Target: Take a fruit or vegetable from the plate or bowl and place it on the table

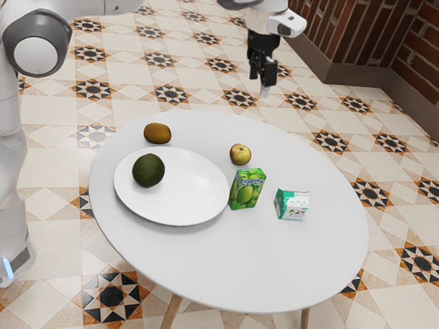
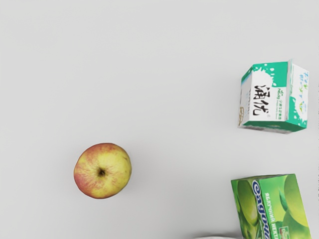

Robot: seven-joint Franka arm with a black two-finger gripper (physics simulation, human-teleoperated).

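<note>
Fingers (image 1: 263,86) are raised above the bench (image 1: 288,267); whether released or clenched cannot be told. On the plate (image 1: 185,205), the avocado (image 1: 148,171) is set toward one side. The apple (image 2: 102,171) is seen on the bench, near the green carton (image 2: 271,206).

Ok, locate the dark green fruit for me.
The dark green fruit sits on the white plate, toward the exterior view's left, nearest the brown fruit.
</note>
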